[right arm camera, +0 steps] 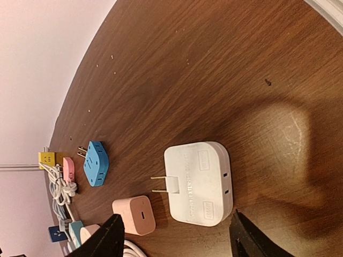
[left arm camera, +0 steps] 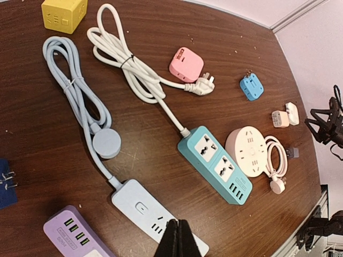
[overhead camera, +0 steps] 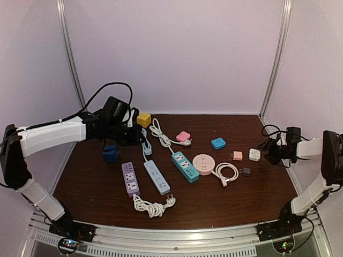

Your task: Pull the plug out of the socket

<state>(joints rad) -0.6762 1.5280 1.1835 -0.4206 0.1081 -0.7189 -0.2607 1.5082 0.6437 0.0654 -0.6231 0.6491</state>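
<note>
My right gripper (right arm camera: 176,218) is open just above the table, with a white flat two-prong plug adapter (right arm camera: 198,184) lying just beyond its fingertips (right arm camera: 107,238). In the top view this adapter (overhead camera: 254,155) lies just left of the right gripper (overhead camera: 270,150). A pink charger cube (right arm camera: 135,215) lies beside it. My left gripper (left arm camera: 178,238) is shut and empty, and hangs above the light-blue power strip (left arm camera: 144,211). In the top view it (overhead camera: 128,138) is raised left of centre. The teal strip's (left arm camera: 217,163) sockets are empty.
A purple strip (overhead camera: 130,179), a round pink socket hub (overhead camera: 203,164) with its white cord, a blue adapter (overhead camera: 218,143), a pink adapter (overhead camera: 183,136), a yellow cube (overhead camera: 143,119), a dark blue cube (overhead camera: 111,154) and coiled cables lie across the brown table.
</note>
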